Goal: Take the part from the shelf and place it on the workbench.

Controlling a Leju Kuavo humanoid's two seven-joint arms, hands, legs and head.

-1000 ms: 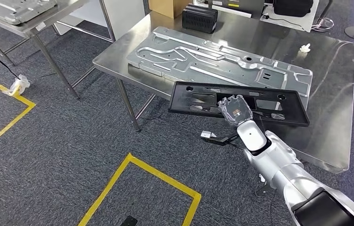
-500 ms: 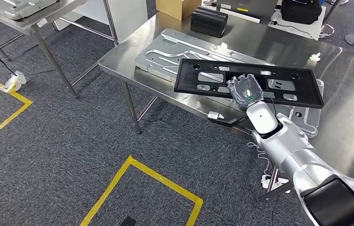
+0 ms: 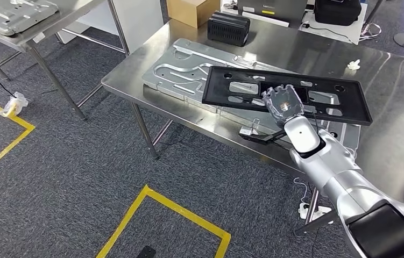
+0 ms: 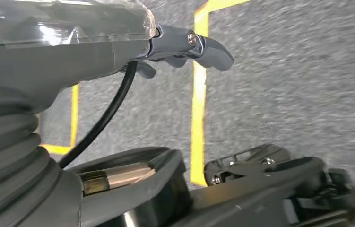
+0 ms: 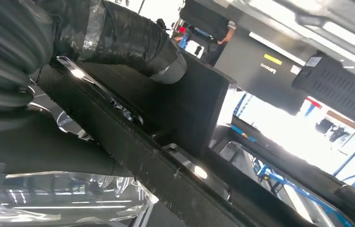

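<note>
Part: black plastic panel [image 3: 296,94], flat, long rectangle with a raised rim, cutouts and round holes; matte, scuffed along the edge in my right wrist view.
Part position: held over the silver plate on the tabletop, tilted; couldn't tell whether it touched the plate.
Right hand: my right hand [image 3: 283,105] was clamped on the panel's near long edge, fingers on top, thumb under, clear film over the hand.
Left hand: my left hand [image 4: 180,45] hung over the floor, fingers curled in, nothing in them.
Plate: stamped sheet metal [image 3: 189,67], bright silver, ribbed with pressed channels and slots, lying flat.
Tabletop: brushed stainless [image 3: 388,80], reflective, thin steel legs.
Other items: brown cardboard box [image 3: 189,11] and black ribbed box [image 3: 227,28] at the far edge; small white piece [image 3: 353,65] near the right side.
Floor: grey carpet [image 3: 54,177], coarse weave, yellow tape outlines.
Vs 0.5 s ago: whole view shifted, so camera moved; the panel sat about the same against the plate, my grip was unchanged.
</note>
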